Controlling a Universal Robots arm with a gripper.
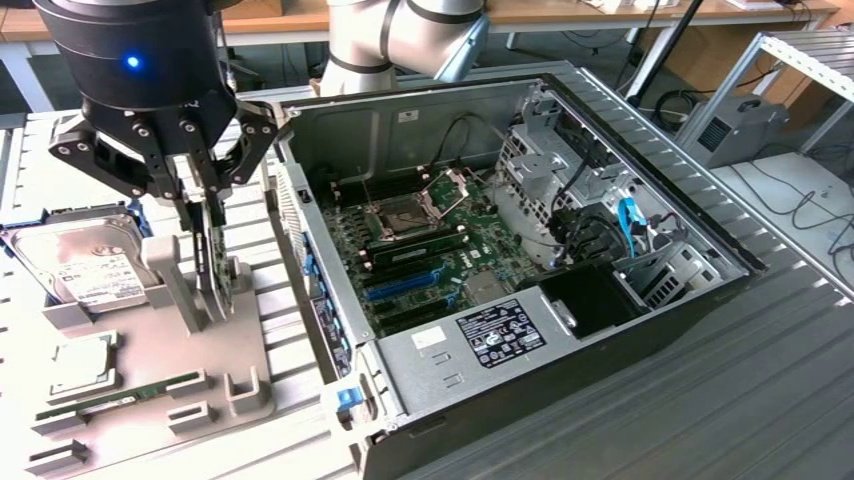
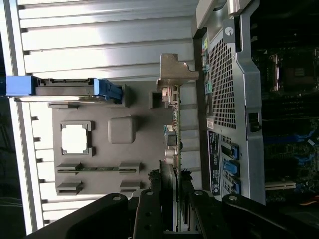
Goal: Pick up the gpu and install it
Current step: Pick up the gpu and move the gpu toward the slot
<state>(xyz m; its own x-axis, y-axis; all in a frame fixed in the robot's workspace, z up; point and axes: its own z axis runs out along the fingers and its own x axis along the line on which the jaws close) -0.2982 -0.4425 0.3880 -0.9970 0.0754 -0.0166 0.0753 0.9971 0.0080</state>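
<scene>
Gpu (image 1: pixel 214 290) (image 2: pixel 172 144): you find it standing on edge in the grey holder (image 1: pixel 247 375), along the holder's edge nearest the open computer case (image 1: pixel 441 360). Gripper (image 1: pixel 207 235) (image 2: pixel 178 199): yours pinches the gpu between both fingers.

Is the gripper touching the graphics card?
Yes. In the wrist view the gripper straddles the graphics card, which stands on edge in its grey holder, with its fingers closed on the card.
</scene>
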